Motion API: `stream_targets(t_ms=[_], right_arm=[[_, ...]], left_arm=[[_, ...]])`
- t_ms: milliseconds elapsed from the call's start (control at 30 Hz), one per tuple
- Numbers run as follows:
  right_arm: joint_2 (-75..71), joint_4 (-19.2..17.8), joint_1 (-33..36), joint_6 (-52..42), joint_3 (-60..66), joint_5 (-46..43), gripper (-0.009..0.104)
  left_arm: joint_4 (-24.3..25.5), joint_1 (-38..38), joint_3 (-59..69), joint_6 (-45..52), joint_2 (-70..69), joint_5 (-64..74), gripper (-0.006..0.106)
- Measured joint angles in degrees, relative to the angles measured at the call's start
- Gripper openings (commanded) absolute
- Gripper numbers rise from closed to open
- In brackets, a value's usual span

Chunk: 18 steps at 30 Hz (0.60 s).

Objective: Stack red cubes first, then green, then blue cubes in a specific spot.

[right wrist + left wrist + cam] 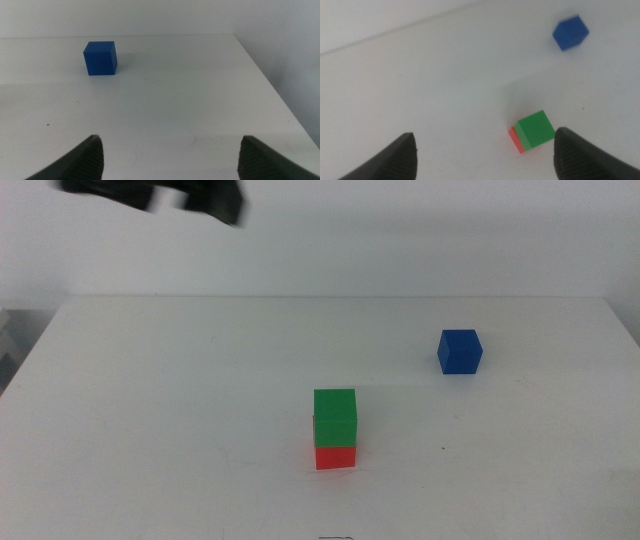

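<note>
Red cube (335,457) carries green cube (335,417); blue cube (460,351) sits apart. Left gripper (482,152) and right gripper (170,157): both released, empty.

Mid cam front-down, wrist cams high/low, all share blue cube (460,351)

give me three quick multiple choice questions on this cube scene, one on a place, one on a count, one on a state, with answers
1. Where is the green cube?
A. on the red cube
B. beside the red cube
C. under it

2. How many cubes are on the table?
A. two
B. three
C. four

3. What state is the left gripper in?
A. shut on a cube
B. open, holding nothing
C. shut, holding nothing

Answers: 1 A, green sits squarely atop red. 2 B, red, green and the blue cube, which stands apart. 3 B, its jaws are spread wide above the stack; the right gripper is open too.
</note>
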State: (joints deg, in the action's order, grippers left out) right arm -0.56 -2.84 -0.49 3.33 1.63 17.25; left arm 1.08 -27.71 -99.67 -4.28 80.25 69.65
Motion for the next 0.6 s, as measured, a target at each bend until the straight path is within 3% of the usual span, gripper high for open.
stream_targets(t_ms=[300, 600], right_arm=[[0.0, 0.0, 0.0, 0.0, 0.0, 0.0, 0.087], [0.0, 0.0, 0.0, 0.0, 0.0, 0.0, 0.087]], left_arm=[[-6.27, 3.92, 11.91, 2.53, -18.69, -6.64, 0.094], [-9.74, 3.92, 14.11, 2.68, -22.91, -7.65, 0.094]])
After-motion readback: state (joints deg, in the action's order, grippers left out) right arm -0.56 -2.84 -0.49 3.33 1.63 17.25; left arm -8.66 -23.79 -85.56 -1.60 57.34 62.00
